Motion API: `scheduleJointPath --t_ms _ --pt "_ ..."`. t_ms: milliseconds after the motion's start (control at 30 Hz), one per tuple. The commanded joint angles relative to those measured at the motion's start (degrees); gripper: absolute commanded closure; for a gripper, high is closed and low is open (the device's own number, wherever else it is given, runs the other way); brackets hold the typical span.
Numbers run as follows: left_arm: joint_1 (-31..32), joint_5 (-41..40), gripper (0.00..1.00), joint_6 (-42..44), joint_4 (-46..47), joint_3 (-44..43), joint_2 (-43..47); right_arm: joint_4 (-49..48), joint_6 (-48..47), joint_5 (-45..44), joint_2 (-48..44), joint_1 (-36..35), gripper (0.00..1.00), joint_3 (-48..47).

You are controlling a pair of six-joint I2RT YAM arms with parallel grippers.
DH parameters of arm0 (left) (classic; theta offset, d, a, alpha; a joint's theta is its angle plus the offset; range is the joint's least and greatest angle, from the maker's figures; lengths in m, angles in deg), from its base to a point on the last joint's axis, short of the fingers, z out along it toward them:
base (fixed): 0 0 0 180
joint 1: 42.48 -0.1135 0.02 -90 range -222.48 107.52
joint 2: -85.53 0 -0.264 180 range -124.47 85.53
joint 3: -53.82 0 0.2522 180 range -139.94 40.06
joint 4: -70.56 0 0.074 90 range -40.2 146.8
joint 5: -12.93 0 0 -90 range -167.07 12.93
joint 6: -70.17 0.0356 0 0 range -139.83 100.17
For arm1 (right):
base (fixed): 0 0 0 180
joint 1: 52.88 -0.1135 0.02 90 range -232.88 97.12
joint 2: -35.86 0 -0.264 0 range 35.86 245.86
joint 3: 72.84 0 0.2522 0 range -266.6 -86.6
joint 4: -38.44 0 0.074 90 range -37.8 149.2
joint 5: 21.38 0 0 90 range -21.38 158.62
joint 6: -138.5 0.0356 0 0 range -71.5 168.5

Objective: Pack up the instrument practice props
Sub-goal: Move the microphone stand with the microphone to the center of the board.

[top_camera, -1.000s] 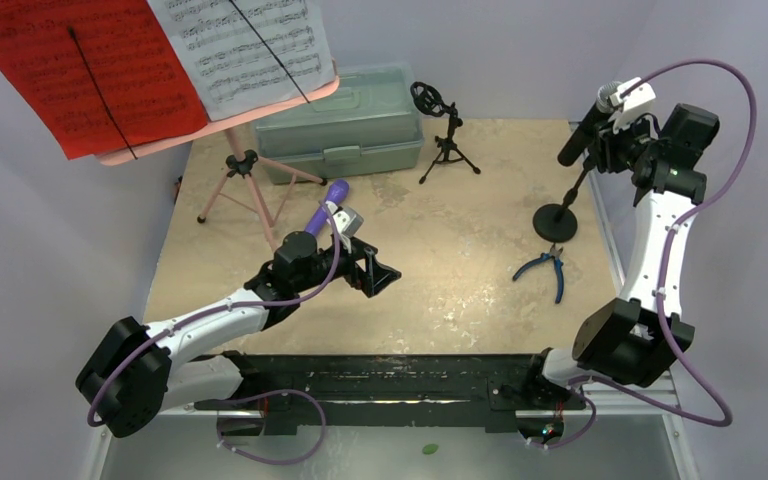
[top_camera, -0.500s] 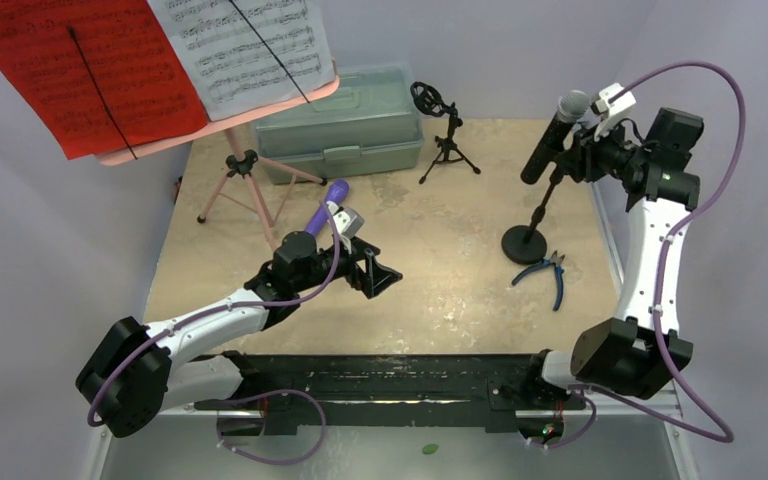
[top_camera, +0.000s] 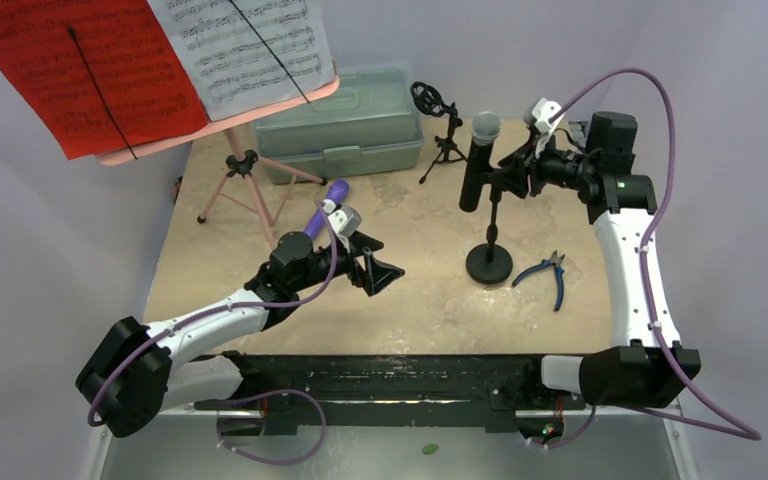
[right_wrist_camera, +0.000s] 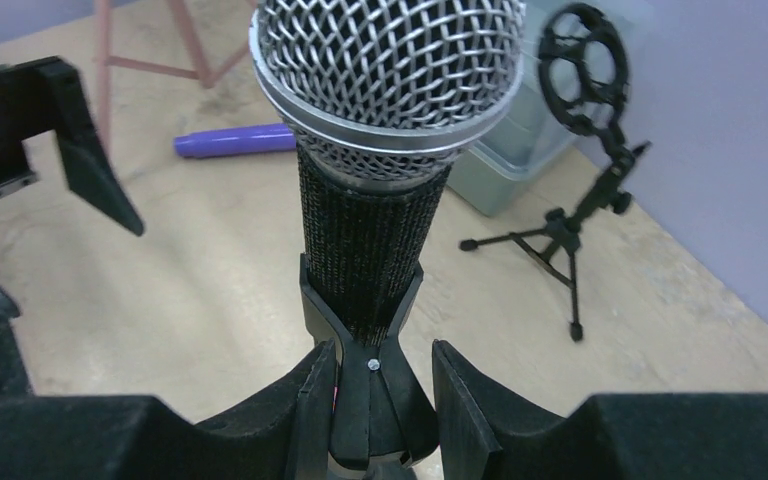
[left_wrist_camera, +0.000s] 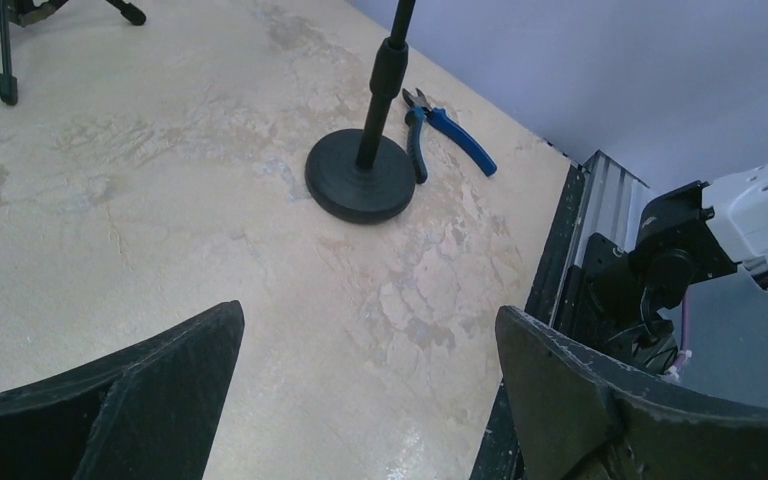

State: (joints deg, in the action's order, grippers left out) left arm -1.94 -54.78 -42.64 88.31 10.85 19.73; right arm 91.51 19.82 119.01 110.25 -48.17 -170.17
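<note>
The black silver-headed microphone (top_camera: pixel 480 158) stands upright in the clip of its round-based stand (top_camera: pixel 489 265), near the table's middle. My right gripper (top_camera: pixel 508 168) is shut on that clip (right_wrist_camera: pixel 368 330), just below the mesh head (right_wrist_camera: pixel 388 60). My left gripper (top_camera: pixel 381 271) hovers open and empty over bare tabletop, left of the stand base (left_wrist_camera: pixel 360 178). The purple microphone (top_camera: pixel 328 200) lies behind my left wrist, partly hidden. At the back left, the pink tripod (top_camera: pixel 245 172) carries the red sheet (top_camera: pixel 90 70) and the white sheet (top_camera: pixel 245 45). A small black mic mount (top_camera: pixel 446 125) stands at the back.
A grey-green plastic case (top_camera: pixel 345 125) sits closed at the back, beside the pink tripod. Blue-handled pliers (top_camera: pixel 550 270) lie just right of the stand base. The table's metal rail (left_wrist_camera: pixel 570 230) runs along the front edge.
My right arm has swung left, bringing the black microphone and its stand from the right edge to the table's middle. The left arm has stayed put.
</note>
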Motion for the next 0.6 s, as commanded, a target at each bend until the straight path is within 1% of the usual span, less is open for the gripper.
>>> scheduleJointPath --t_ms 0,133,233,333,400,567 --pt "0.2 0.8 0.04 1.7 5.4 0.5 0.2 0.3 -5.2 8.0 -2.9 -3.8 1.00 2.3" --pt "0.2 1.2 0.04 1.8 8.8 1.3 -0.1 4.6 -13.2 10.3 -3.7 -6.1 1.00 5.5" --pt "0.2 1.5 0.04 1.7 12.3 1.7 -0.5 6.5 -16.3 10.3 -4.7 -6.3 1.00 7.6" --pt "0.3 1.2 0.04 2.0 14.9 0.7 -2.4 5.7 -16.5 8.9 -6.0 -6.2 1.00 9.5" --pt "0.6 1.2 0.04 2.6 15.8 -0.8 -4.3 3.2 -13.5 9.1 -6.7 -6.0 1.00 10.4" --pt "2.2 1.2 0.05 5.2 17.4 -4.7 -9.1 0.9 -10.7 3.9 -7.3 -5.1 1.00 10.7"
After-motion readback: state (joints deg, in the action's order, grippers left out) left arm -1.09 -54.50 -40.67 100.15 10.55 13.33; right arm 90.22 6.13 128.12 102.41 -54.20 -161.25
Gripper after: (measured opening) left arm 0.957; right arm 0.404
